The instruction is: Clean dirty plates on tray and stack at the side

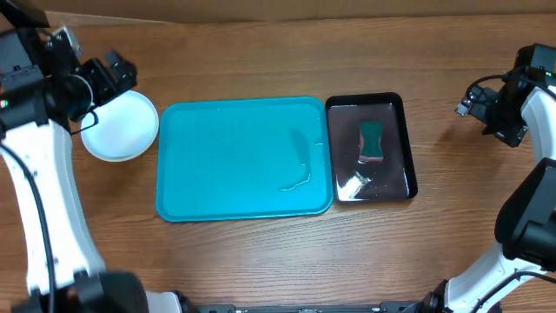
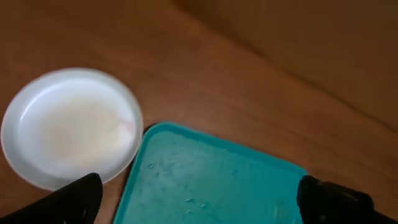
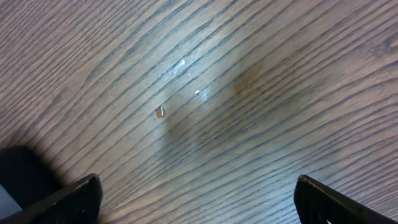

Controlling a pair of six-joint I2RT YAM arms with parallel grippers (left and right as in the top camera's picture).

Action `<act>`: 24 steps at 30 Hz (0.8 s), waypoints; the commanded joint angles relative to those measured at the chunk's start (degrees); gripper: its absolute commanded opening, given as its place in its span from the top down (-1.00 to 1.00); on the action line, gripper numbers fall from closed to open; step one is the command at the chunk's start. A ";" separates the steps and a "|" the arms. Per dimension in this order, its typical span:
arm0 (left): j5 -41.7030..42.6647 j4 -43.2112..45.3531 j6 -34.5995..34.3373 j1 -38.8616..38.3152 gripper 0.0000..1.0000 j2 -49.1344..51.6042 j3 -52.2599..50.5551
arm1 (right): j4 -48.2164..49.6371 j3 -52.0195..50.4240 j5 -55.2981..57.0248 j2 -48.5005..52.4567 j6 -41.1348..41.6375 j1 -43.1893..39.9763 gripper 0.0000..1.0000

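A white plate [image 1: 122,127] lies on the table just left of the turquoise tray [image 1: 234,156]. It also shows in the left wrist view [image 2: 68,127], with a faint pinkish mark near its right rim. The light blue and yellow-green plates are hidden or out of view. The tray holds no plate, only a thin film of water; its corner shows in the left wrist view [image 2: 205,180]. My left gripper [image 1: 117,74] [image 2: 202,208] is open and empty, above the plate's far edge. My right gripper [image 1: 486,104] [image 3: 199,205] is open and empty over bare wood at the far right.
A smaller glossy black tray [image 1: 408,148] stands against the turquoise tray's right side, with a green sponge [image 1: 372,142] and some water in it. A small water trail [image 1: 300,178] lies at the turquoise tray's right end. Droplets [image 3: 161,112] dot the wood under the right gripper.
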 commanded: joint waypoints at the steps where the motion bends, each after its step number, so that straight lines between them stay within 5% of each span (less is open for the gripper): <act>1: -2.78 -0.85 1.27 -1.53 -1.00 -0.50 0.46 | 0.15 0.61 0.09 -0.90 0.20 0.00 -1.00; 17: -2.99 -5.31 1.27 -2.32 -1.00 0.26 0.44 | 0.20 0.59 0.09 -0.87 0.20 0.17 -1.00; 24: -2.99 -5.29 1.27 -2.32 -1.00 0.26 0.44 | 0.17 0.59 0.09 -9.01 0.20 3.67 -1.00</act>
